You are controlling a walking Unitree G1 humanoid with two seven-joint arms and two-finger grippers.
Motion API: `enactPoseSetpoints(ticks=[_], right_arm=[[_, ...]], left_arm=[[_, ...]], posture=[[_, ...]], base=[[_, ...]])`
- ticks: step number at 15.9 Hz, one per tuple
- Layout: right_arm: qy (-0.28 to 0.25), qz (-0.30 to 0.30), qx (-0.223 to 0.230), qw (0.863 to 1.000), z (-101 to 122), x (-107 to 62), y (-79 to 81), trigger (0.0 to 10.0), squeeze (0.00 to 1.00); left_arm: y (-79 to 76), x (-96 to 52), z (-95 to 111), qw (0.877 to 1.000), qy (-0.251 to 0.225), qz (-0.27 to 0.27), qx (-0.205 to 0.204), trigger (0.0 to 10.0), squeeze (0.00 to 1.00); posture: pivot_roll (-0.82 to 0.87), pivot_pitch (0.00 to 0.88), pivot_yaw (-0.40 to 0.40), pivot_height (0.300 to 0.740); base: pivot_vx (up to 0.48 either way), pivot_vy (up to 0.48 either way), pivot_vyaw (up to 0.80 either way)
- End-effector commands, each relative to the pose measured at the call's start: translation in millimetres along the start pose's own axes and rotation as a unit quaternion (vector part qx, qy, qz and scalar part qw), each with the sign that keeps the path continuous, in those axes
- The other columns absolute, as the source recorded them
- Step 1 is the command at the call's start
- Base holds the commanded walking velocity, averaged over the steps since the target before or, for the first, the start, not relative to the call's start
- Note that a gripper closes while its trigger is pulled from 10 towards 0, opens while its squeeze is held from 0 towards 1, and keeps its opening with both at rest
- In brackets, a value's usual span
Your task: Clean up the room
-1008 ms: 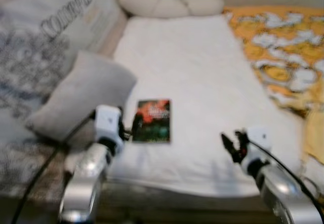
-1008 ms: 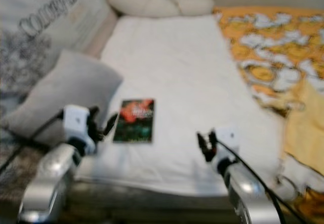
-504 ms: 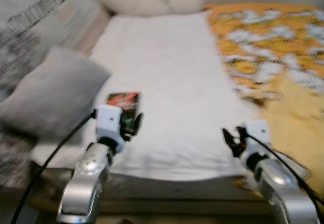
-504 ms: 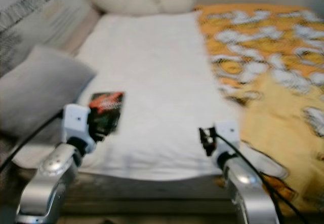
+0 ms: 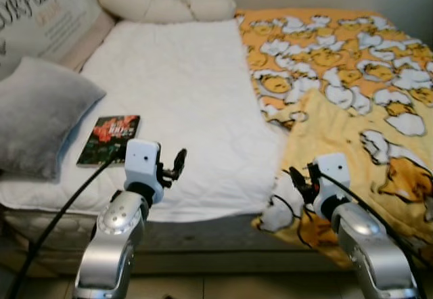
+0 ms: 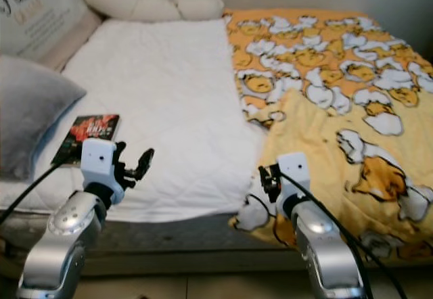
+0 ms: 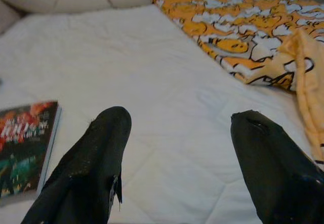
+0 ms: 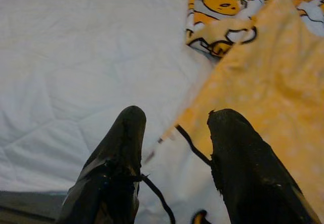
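A bed with a white quilted mattress cover (image 5: 176, 89) lies before me. An orange blanket (image 5: 352, 109) printed with white and yellow figures covers its right half, one corner folded over near the front edge (image 8: 263, 97). A dark book (image 5: 109, 139) with a red and green cover lies flat near the bed's front left, beside a grey pillow (image 5: 37, 120). My left gripper (image 5: 177, 162) hovers open at the front edge, just right of the book (image 7: 25, 143). My right gripper (image 5: 295, 179) is open by the blanket's folded corner, nothing between its fingers.
A large printed cushion (image 5: 40, 15) leans at the back left, and a cream bolster (image 5: 162, 5) lies along the headboard. The bed's grey base (image 5: 203, 235) runs along the front, with pale floor (image 5: 223, 289) below it.
The camera has swung right and the picture has sharpened, so the book and pillow now sit further left and more of the orange blanket shows. Both grippers have moved a little.
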State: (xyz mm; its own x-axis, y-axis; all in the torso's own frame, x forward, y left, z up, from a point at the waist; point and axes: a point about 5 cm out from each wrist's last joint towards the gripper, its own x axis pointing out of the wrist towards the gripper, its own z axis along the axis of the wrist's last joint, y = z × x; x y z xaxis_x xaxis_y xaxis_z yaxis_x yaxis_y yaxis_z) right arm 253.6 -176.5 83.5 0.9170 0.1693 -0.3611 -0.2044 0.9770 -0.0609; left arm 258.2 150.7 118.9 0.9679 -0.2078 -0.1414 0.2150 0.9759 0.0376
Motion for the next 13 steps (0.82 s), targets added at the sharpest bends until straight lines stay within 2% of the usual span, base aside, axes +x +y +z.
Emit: enactPoseSetpoints(ticks=[1,4,6,10,13], right_arm=[[0.004,0.006,-0.004,1.000,2.3,5.2,5.8,10.0,0.00],[0.021,-0.011,-0.003,1.000,4.8,17.8,2.9,10.0,0.00],[0.028,-0.017,-0.024,0.999,4.7,26.8,1.2,10.0,0.00],[0.093,-0.068,-0.035,0.993,0.5,69.3,-19.9,10.0,0.00],[0.100,-0.078,-0.025,0.992,7.8,81.9,-25.5,10.0,0.00]], left_arm=[[6.0,-1.0,3.2,1.000,0.000,0.008,0.004,10.0,0.00],[3.7,0.3,5.8,1.000,0.003,-0.019,0.021,10.0,0.00],[1.0,0.9,6.6,0.999,0.003,-0.031,0.026,10.0,0.00],[-10.5,3.3,10.4,0.995,0.009,-0.094,0.045,10.0,0.00],[-11.7,2.3,13.5,0.992,0.008,-0.111,0.063,10.0,0.00]], posture=[[-0.01,0.000,0.016,0.740],[0.00,0.001,0.020,0.740],[0.00,0.003,0.024,0.740],[0.01,0.038,0.036,0.740],[0.03,0.050,0.030,0.740]], base=[[0.000,0.000,0.00],[0.000,0.000,0.00],[0.000,0.000,0.00],[0.000,0.000,0.00],[0.000,0.000,0.00]])
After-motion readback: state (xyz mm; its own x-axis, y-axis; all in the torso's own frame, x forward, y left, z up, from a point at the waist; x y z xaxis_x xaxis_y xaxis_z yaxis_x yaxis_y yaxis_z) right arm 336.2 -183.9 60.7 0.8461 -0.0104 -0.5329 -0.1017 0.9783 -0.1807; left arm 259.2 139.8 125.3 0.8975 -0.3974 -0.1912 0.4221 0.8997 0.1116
